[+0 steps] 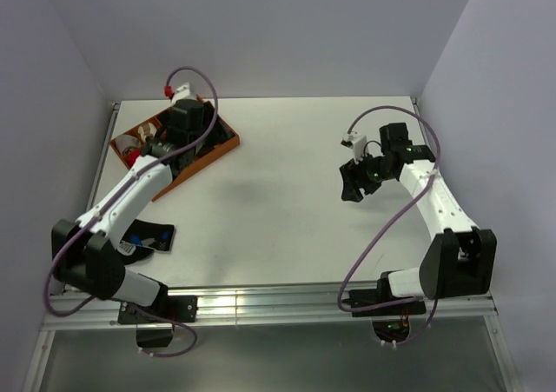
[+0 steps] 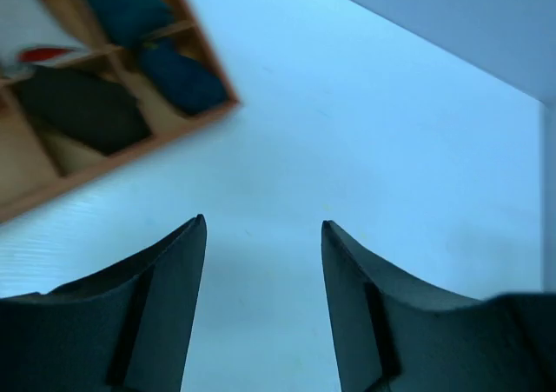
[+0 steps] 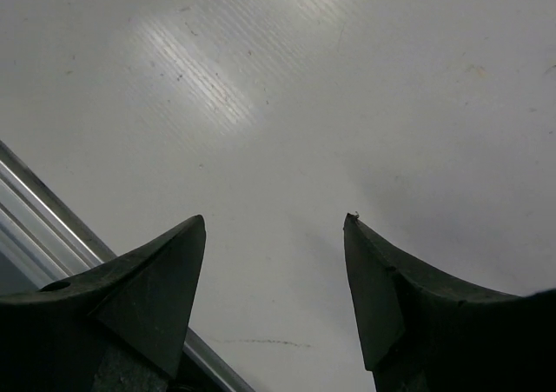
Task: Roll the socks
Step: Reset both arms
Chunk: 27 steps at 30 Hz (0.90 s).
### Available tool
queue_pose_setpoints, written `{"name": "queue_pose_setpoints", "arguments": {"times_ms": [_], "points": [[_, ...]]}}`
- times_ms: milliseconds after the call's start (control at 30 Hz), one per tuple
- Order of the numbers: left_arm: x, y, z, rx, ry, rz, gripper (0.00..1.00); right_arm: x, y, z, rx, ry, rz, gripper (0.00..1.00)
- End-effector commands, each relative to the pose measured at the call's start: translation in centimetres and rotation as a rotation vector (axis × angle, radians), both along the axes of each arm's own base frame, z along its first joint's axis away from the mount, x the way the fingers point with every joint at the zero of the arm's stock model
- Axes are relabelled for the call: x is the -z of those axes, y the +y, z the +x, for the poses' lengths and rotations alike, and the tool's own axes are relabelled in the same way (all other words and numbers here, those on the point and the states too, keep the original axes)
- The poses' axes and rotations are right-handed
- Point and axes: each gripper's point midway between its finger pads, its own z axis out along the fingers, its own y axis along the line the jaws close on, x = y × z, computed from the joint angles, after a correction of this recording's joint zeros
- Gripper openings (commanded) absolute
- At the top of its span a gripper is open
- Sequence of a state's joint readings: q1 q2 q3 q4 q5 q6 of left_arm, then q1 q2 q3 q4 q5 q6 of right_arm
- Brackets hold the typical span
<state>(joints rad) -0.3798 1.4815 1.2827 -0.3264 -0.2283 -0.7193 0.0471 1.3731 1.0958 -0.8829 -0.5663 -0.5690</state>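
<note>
Both left gripper (image 2: 263, 221) and right gripper (image 3: 275, 218) hover with jaws apart.

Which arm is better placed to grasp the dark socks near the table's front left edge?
Likely left. The dark fabric socks with a pale striped end lie beside the left arm; the open left claw is on that side. The open right claw hovers far to the right.

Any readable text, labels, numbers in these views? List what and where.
No readable text in any view.
Socks: pale marks at one end, too small to tell if they are print.
Tray: no label visible, and the left wrist view is blurred.
</note>
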Motion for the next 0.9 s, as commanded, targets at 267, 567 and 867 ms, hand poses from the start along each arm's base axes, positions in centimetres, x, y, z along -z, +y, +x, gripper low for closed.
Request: {"name": "queue_pose_setpoints", "arguments": {"times_ms": [267, 567, 867], "points": [[-3.1, -11.8, -12.3, 0.653, -0.216, 0.077, 0.75, -10.5, 0.3, -1.1, 0.111, -0.322, 0.088, 0.86], [-3.6, -15.0, -16.7, 0.832, -0.238, 0.057, 0.77, -12.3, -0.6, -3.1, 0.213, -0.475, 0.101, 0.95], [-3.7, -15.6, -18.3, 0.870, -0.242, 0.055, 0.77, -12.7, -0.3, -3.2, 0.246, -0.477, 0.145, 1.00]]}}
